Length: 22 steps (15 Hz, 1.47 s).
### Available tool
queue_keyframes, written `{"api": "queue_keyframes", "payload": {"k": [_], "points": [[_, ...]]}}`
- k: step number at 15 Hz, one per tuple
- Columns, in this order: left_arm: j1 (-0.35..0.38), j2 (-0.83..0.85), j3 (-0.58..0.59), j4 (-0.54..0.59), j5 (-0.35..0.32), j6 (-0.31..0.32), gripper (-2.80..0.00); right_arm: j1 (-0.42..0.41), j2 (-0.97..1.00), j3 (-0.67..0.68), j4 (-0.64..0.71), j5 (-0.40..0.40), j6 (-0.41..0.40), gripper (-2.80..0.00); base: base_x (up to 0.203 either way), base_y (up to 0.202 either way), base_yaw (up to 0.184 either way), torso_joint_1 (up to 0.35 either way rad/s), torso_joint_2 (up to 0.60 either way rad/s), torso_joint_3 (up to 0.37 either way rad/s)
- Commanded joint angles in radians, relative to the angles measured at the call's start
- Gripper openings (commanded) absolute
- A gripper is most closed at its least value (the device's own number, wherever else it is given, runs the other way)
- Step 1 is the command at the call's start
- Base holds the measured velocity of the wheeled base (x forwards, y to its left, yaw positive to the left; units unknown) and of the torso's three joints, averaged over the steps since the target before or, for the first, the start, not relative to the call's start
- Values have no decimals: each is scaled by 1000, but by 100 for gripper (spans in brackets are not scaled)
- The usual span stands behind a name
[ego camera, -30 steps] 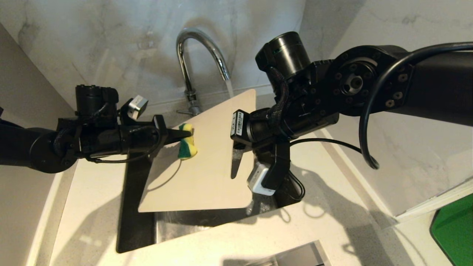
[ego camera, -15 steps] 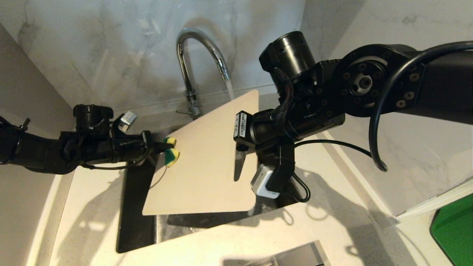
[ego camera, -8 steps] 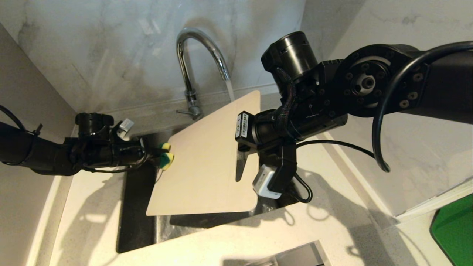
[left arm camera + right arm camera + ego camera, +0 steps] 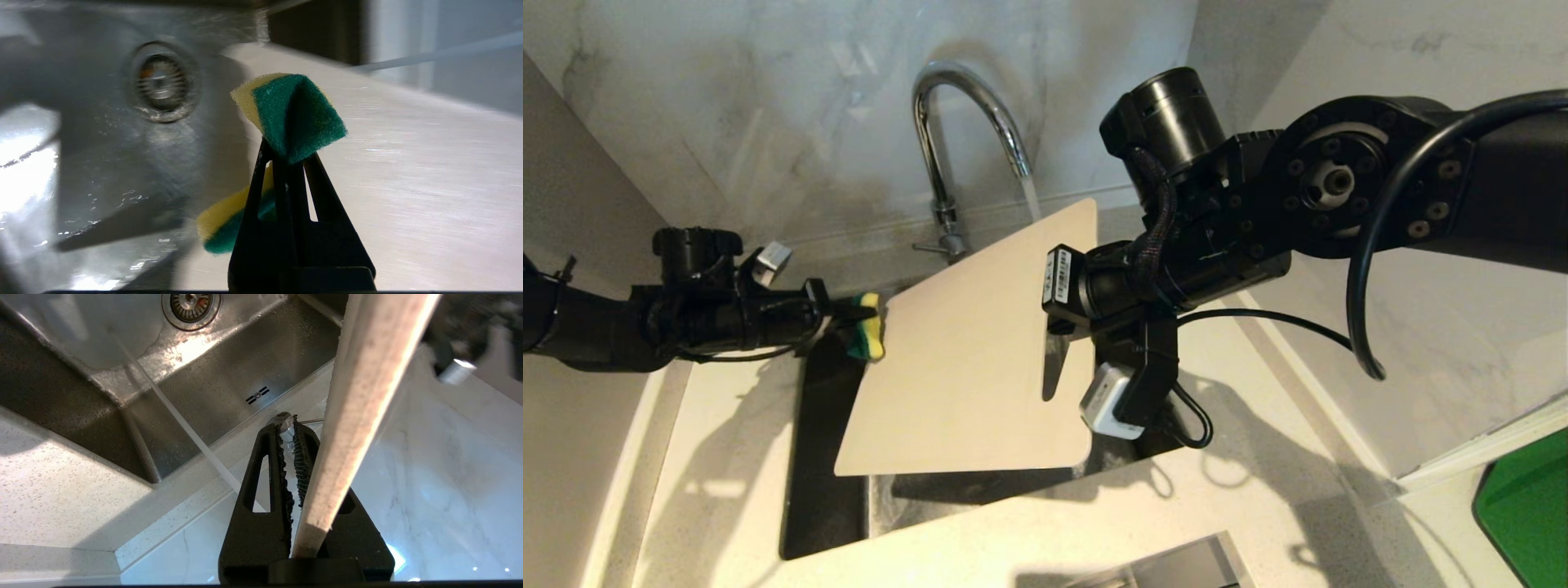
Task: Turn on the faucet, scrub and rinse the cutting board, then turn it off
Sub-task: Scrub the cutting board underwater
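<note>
The chrome faucet (image 4: 964,122) rises behind the sink, and water (image 4: 1031,194) runs from its spout behind the top corner of the cutting board (image 4: 964,359) into the basin. The cream board hangs tilted over the basin. My right gripper (image 4: 1052,359) is shut on its right edge, which runs edge-on through the jaws (image 4: 359,416) in the right wrist view. My left gripper (image 4: 854,312) is shut on a yellow-and-green sponge (image 4: 869,328) at the board's upper left edge. In the left wrist view the folded sponge (image 4: 294,110) sticks out past the fingertips, beside the wet board face (image 4: 408,171).
The steel sink (image 4: 825,490) lies below with its drain (image 4: 161,81) in the basin floor. Pale speckled counter (image 4: 727,457) surrounds it, and marble walls close the back and right. The faucet's thin lever (image 4: 929,246) points left. A green flat item (image 4: 1523,506) lies far right.
My left gripper has drawn the sponge leftward across the board, from its upper face to its left edge. The right arm and the board have stayed almost still, and water keeps running.
</note>
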Motion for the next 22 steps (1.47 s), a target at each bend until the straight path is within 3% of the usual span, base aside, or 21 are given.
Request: {"api": "queue_keyframes", "payload": {"k": [1, 4, 7, 13, 17, 22], "points": [[-46, -148, 13, 12, -6, -53, -280, -1, 6, -1, 3, 0, -15, -280, 0, 0, 0, 0, 0, 0], [-215, -303, 82, 22, -16, -114, -280, -10, 6, -3, 3, 0, -15, -280, 0, 0, 0, 0, 0, 0], [-368, -342, 156, 24, -13, -138, -280, -14, 4, -1, 3, 0, -14, -280, 0, 0, 0, 0, 0, 0], [-350, -177, 159, 18, -7, -104, -280, -15, -1, -2, 3, 0, -1, -280, 0, 0, 0, 0, 0, 0], [-296, -145, 177, 17, -9, -5, -280, -17, 0, -3, 3, 0, 12, -280, 0, 0, 0, 0, 0, 0], [-188, -122, 247, -3, -14, 18, -280, -17, -11, -29, 0, 0, 59, -280, 0, 0, 0, 0, 0, 0]]}}
